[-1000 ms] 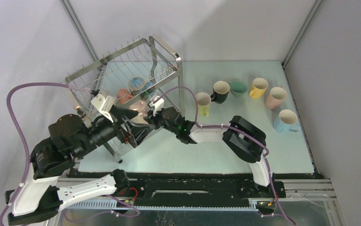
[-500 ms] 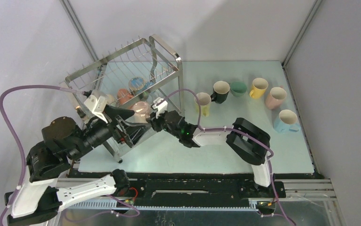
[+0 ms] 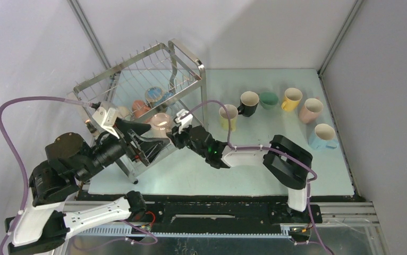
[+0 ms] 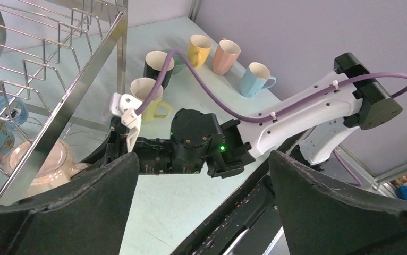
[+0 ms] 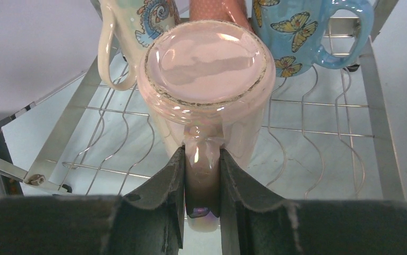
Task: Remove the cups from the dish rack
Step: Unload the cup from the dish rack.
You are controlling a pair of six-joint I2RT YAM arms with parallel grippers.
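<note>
Right hand (image 5: pixel 202 159) pinches the handle of a glossy pink cup (image 5: pixel 208 64) (upturned in the dish rack (image 5: pixel 374 122)); left hand (image 4: pixel 201 164) spread.

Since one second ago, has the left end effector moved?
Yes. The left end effector shifted left, away from the right front post of the dish rack.

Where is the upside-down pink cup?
Top view, left side: the pink cup is low in the rack, by the butterfly cup, its handle pinched by the right tool.
</note>
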